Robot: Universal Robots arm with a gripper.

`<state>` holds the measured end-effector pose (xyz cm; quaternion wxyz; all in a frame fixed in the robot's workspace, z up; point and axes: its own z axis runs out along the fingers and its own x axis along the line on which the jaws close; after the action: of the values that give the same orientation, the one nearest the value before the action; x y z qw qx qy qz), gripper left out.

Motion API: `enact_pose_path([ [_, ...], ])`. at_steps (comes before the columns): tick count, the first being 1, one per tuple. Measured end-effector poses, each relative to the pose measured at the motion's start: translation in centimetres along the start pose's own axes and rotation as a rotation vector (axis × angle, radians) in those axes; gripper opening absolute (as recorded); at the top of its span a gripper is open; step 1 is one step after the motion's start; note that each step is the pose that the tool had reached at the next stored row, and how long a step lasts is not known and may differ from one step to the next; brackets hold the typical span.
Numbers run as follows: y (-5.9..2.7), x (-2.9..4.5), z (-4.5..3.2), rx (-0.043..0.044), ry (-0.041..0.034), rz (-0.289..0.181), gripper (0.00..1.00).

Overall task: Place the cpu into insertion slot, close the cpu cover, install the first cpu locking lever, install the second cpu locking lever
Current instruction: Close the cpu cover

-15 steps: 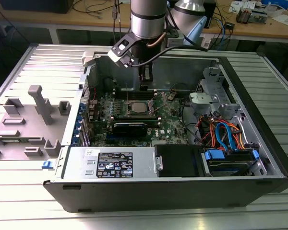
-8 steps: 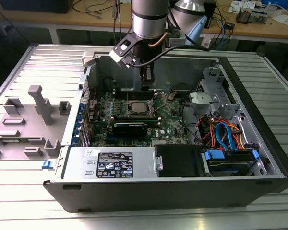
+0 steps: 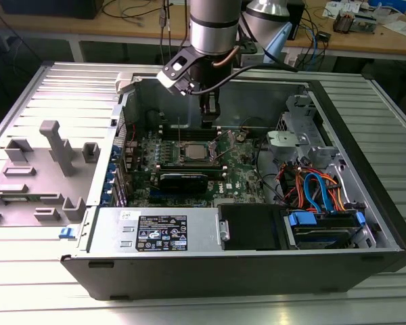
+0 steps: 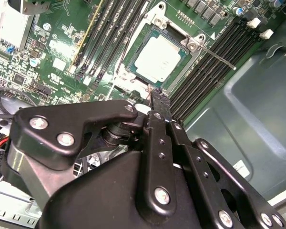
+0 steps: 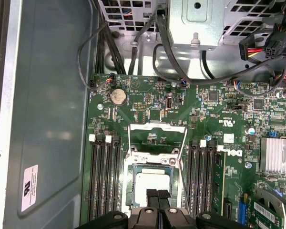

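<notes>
The claw [image 3: 210, 120] hangs from the arm [image 3: 215, 27] in the upper middle of the exterior view, inside the open computer case [image 3: 257, 271] and above the green motherboard [image 3: 240, 172]. Its two black fingers are pressed together with nothing between them; both wrist views show the tips [image 4: 157, 98] [image 5: 158, 194] meeting in a narrow point. I cannot tell whether that point touches anything.

The cpu [image 3: 195, 152] sits in the insertion slot [image 4: 156, 20], near the middle of the board in the exterior view and just below the claw in the frame. In the second wrist view its pale metal top [image 4: 158, 58] faces the camera, with a thin green border and the slot's silvery rim around it. The claw's tip lies right at the edge of the slot. In the first wrist view the tip overlaps one edge of the chip [image 5: 151, 181].

The cpu cover [image 5: 152, 161] shows as a silvery frame beside the chip — it is raised open. A thin metal lever [image 4: 217, 57] juts from one corner of the slot across the black memory slots [image 4: 200, 76], so it is not tucked along the slot's side.

The case rests on a ribbed metal worktop [image 3: 27, 298]. A grey fixture [image 3: 51, 156] stands on the worktop toward the exterior view's left — well apart from the claw.
</notes>
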<state>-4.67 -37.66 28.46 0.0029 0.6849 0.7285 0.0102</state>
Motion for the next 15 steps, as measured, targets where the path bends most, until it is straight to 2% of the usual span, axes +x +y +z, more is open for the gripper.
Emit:
enact_pose_path([
  [15, 0.43, -0.03, 0.01, 0.0000, 0.0000, 0.000, 0.11],
])
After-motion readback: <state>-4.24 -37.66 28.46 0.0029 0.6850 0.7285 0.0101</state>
